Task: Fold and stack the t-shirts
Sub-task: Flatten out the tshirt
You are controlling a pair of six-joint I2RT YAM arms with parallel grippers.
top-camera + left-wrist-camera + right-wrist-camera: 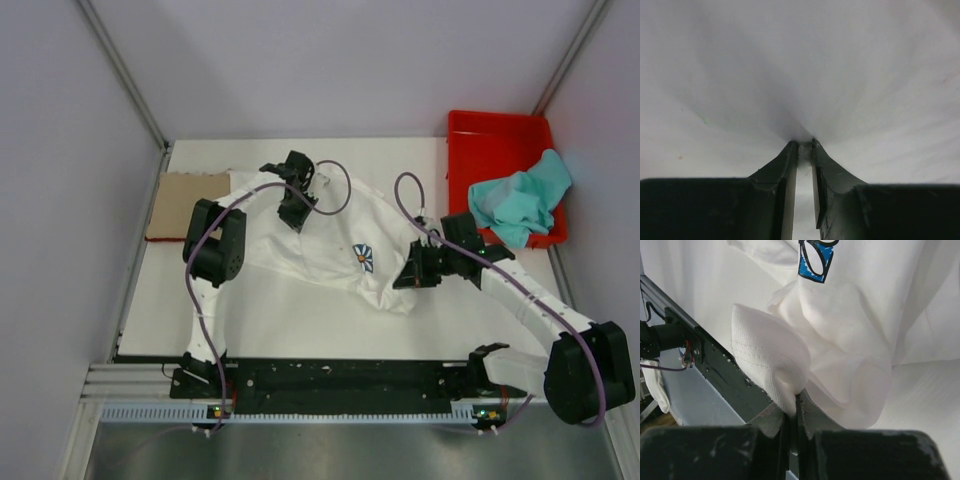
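The white t-shirt [330, 255] lies rumpled on the tabletop [300, 330], left of the red bin [470, 130]. The left hand [295, 215] and right hand [402, 280] each pinch its cloth. The teal t-shirt [520, 200] hangs over the bin's rim.

Lit brightly and evenly from above; only soft, faint shadows cast beside the white t-shirt [330, 260] in the top view. Washed out and unfocused across that shirt at the left wrist, greying where its cloth gathers. Crisp on its weave at the right wrist, gently shaded in the folds; blurred nearest the lens.
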